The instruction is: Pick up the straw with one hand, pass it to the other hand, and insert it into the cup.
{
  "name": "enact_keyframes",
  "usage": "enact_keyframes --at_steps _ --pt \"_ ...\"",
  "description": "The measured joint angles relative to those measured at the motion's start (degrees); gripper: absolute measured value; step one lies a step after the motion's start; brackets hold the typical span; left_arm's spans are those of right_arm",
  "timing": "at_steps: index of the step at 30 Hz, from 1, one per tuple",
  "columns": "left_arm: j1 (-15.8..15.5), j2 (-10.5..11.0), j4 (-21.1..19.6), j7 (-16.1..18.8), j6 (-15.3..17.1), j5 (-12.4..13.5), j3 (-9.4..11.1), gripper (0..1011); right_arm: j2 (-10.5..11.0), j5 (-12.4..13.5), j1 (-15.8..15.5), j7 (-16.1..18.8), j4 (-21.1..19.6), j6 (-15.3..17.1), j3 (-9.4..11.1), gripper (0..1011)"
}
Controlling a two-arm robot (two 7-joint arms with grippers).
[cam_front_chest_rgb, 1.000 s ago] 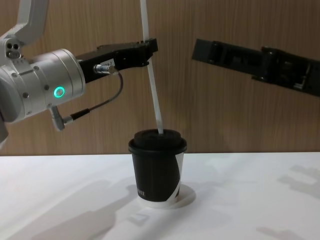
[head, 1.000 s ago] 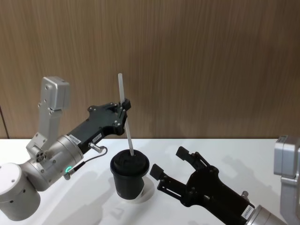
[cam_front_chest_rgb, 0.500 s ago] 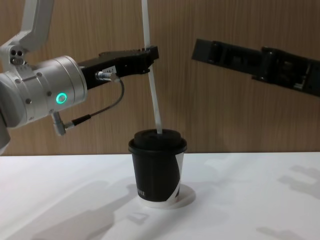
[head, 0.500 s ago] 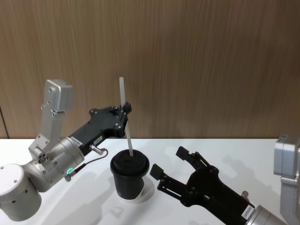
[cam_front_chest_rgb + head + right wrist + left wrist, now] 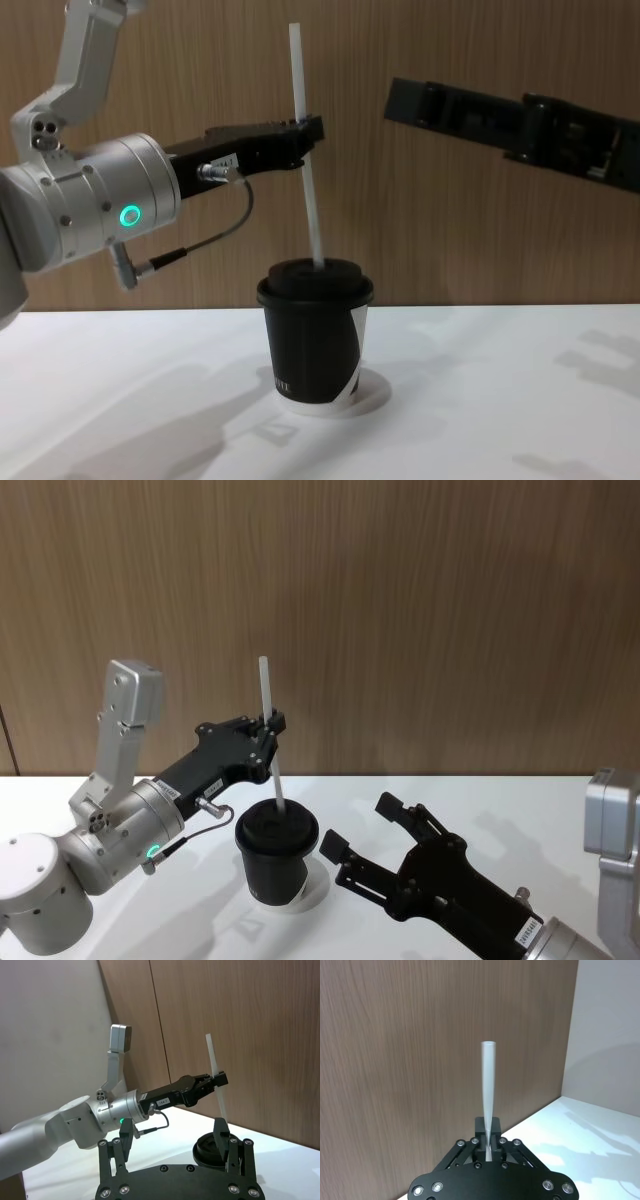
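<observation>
The left gripper [image 5: 312, 130], on its silver wrist with the green ring, pinches the straw [image 5: 305, 150] partway along its length, above the cup [image 5: 315, 340]. Below the gripper the straw runs down, slightly tilted, with its lower end in the cup's black lid. The cup stands on the white desk [image 5: 520, 400]. To the right of the cup, the all-black right gripper [image 5: 365, 835] hangs with its fingers spread, holding nothing.
</observation>
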Motion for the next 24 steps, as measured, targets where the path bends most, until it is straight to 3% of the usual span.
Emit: enact_keyframes --at_steps 7,15,24 --pt "-0.08 -0.57 1.13 -0.47 0.27 0.02 -0.12 192 0.0 0.0 0.0 0.0 0.0 0.0 0.0 1001" --pt "0.42 -0.8 1.24 -0.72 0.61 -0.11 -0.64 444 0.0 0.0 0.0 0.0 0.0 0.0 0.0 1001" --pt "3.04 0.16 -2.29 0.28 1.32 -0.15 -1.9 751 0.05 0.0 0.0 0.0 0.0 -0.01 0.0 1001"
